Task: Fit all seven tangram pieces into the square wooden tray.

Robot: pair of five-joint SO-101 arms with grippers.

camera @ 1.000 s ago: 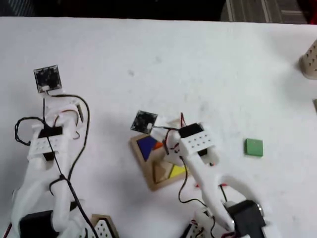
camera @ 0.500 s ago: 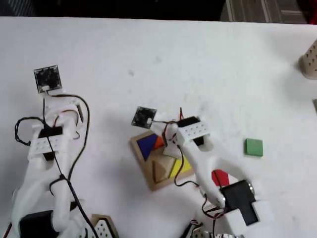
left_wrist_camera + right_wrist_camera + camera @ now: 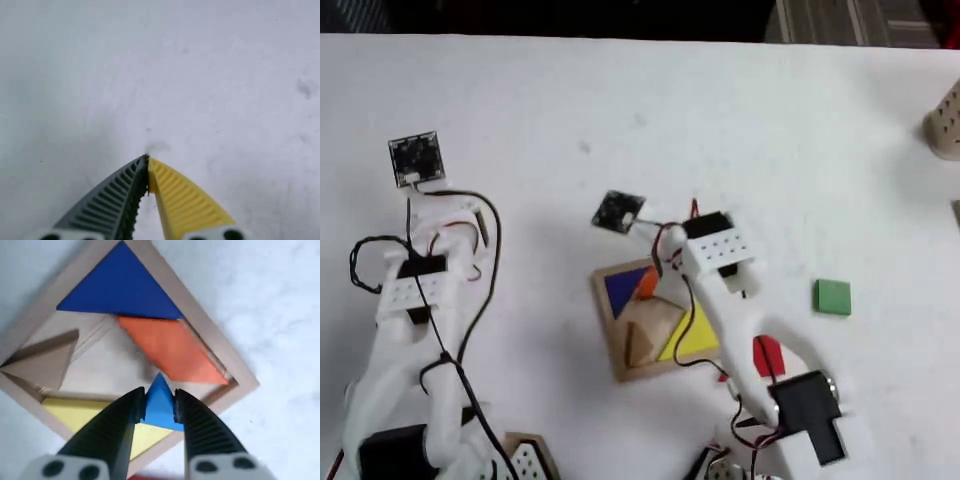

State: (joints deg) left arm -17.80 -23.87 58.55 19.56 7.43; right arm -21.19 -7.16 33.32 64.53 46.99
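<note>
Since the earlier frame, my right gripper [image 3: 159, 399] is shifting toward the far side of the wooden tray [image 3: 226, 371], jaws clamping the small blue triangle [image 3: 161, 409] above the gap beside the orange piece [image 3: 170, 350]. Removal is likely calling for straight lifting, then release.

Red piece [image 3: 769, 355] half under right arm [image 3: 738, 318]; tray [image 3: 609, 315] corner covered.

On the white table [image 3: 720, 110], a beige block dotted with holes [image 3: 946, 125] stands at the edge.
</note>
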